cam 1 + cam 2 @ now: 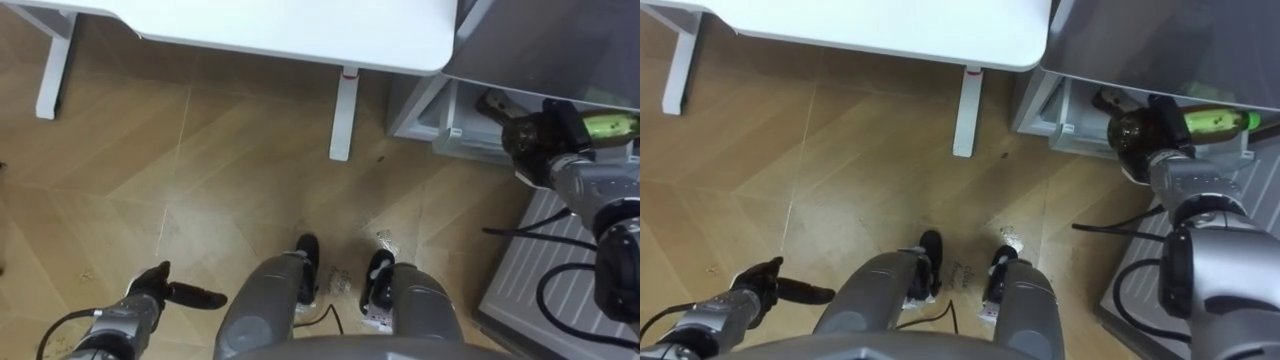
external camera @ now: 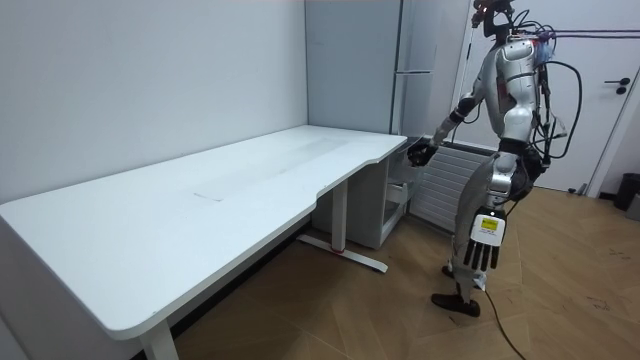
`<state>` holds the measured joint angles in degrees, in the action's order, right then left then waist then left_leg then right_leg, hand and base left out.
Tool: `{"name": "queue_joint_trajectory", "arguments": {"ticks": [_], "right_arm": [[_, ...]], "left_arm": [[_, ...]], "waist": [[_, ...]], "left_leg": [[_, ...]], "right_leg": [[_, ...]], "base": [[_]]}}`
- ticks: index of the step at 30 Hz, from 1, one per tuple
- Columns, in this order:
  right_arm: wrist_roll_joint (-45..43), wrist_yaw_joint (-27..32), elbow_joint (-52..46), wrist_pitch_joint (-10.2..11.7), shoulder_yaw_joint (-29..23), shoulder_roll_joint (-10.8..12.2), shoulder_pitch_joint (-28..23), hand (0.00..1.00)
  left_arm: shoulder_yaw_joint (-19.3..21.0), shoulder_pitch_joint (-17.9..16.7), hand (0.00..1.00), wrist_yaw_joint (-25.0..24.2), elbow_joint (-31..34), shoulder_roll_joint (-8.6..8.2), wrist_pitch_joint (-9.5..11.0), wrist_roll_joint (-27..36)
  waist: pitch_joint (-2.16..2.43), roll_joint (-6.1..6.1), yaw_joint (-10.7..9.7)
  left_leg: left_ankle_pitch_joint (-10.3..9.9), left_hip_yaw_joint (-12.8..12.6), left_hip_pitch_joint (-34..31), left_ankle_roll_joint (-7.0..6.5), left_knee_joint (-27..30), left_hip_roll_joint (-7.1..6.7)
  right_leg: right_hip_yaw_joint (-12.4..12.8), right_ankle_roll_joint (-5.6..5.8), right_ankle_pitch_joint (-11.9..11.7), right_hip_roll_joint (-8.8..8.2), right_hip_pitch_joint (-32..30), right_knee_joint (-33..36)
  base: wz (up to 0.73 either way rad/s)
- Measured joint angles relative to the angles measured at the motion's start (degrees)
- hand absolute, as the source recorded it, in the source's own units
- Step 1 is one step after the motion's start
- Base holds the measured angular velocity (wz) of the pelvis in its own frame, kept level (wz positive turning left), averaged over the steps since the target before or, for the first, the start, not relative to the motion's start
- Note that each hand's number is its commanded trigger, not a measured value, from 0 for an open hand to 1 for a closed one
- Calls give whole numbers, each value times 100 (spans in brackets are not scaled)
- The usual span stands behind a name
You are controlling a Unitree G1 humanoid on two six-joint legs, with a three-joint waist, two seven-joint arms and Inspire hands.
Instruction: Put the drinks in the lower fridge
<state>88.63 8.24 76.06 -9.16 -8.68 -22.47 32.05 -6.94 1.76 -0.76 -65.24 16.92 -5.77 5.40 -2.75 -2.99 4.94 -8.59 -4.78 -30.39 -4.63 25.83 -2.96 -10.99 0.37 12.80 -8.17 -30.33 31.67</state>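
A green drink bottle (image 1: pixel 610 125) lies sideways in my right hand (image 1: pixel 535 140), whose fingers are curled round it. The hand holds it at the open front of the lower fridge (image 1: pixel 452 122), just under the grey fridge body (image 1: pixel 540 40). In the room view I stand upright facing the tall grey fridge (image 2: pixel 400 60), with my right hand (image 2: pixel 418 152) stretched toward its lower part. My left hand (image 1: pixel 155 290) hangs by my left leg with straight fingers and holds nothing.
A white table (image 1: pixel 300 25) stands to the left of the fridge, its leg (image 1: pixel 343 115) close to the fridge's corner. A white ribbed panel (image 1: pixel 540 265) lies low at my right side. Bare wooden floor (image 1: pixel 200 180) spreads to my left.
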Motion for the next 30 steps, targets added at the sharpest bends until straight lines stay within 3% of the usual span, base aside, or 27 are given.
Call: {"name": "queue_joint_trajectory", "arguments": {"ticks": [30], "right_arm": [[5,-94,-1,64,10,-6,-3,0]], "left_arm": [[-5,-20,0,5,5,0,-6,2]], "waist": [[26,0,0]], "left_leg": [[-1,9,13,2,62,21]], "right_leg": [[-9,-18,-15,17,28,7]], "base": [[0]]}}
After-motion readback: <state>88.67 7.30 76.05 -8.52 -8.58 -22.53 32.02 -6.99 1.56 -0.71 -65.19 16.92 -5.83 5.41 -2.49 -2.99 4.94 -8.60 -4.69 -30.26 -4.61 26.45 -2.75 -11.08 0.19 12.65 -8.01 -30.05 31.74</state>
